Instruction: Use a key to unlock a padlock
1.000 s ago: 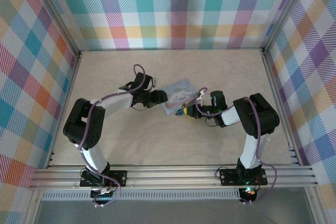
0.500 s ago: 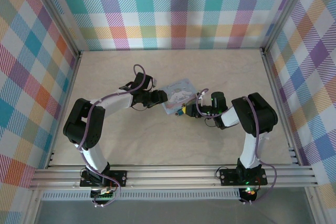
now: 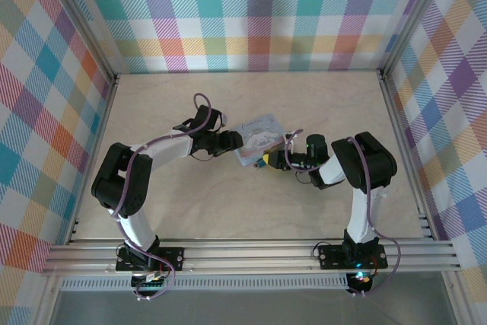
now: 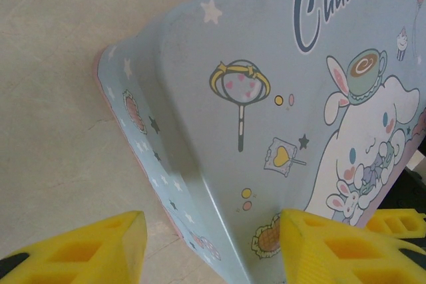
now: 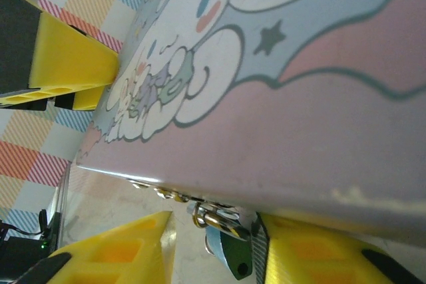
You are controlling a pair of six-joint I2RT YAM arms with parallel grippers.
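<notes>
So far you have both arms in position at the tin, but the unlocking itself looks not yet done. At the tin's left corner, your left gripper (image 4: 212, 231) straddles the pale blue tin (image 4: 266, 98), with one yellow finger over the lid and one beside the wall. Whether it actually clamps the tin, you cannot tell. Under the tin's near right edge hangs the padlock (image 5: 233, 257), just below the rim. Its silvery shackle (image 5: 212, 220) hooks up toward the tin and appears closed. Your right gripper (image 5: 214, 231) sits around the padlock with its jaws parted. One finger is just beside the blue body, the other stands apart, and it grips nothing. Whether a key is in the lock is too hidden to tell. You still need to seat and turn the key, then free the shackle. Count: one tin, one padlock, two grippers.
</notes>
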